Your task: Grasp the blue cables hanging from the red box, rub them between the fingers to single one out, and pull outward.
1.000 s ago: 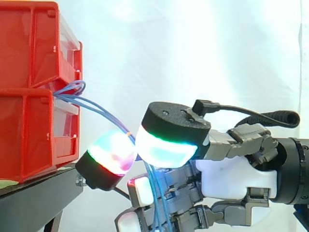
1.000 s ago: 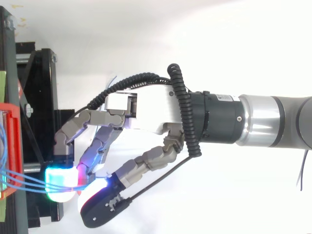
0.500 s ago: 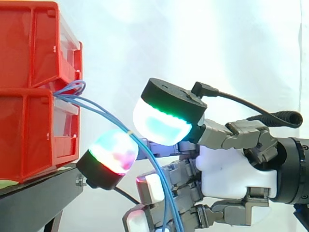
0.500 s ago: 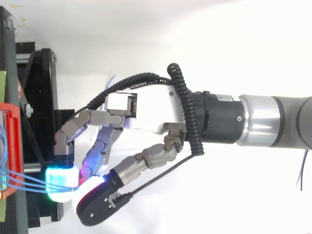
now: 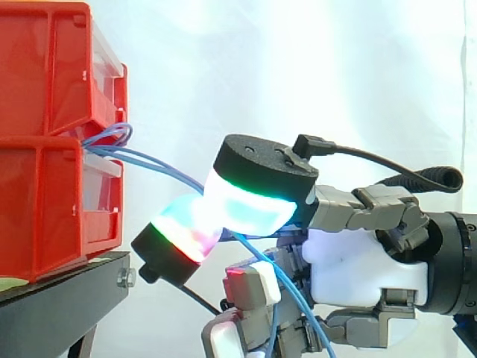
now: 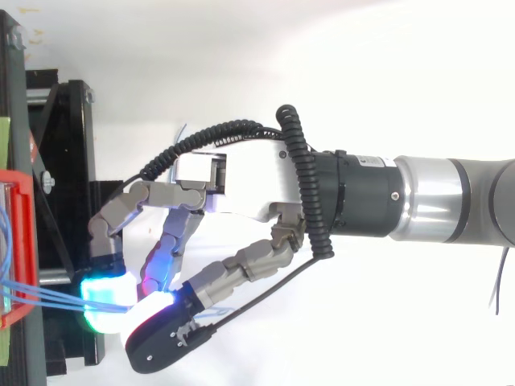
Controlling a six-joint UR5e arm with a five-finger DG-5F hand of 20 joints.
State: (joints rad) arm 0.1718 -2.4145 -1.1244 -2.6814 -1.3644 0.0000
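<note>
Hand pinching the blue cables just beside the red box
Cables leave the box's front, run out between two glowing pads pressed together, then droop past the lower fingers

You see two boxes stacked on the stand, at its edge. The cables leave between them, running right into the hand just beyond that edge.
</note>
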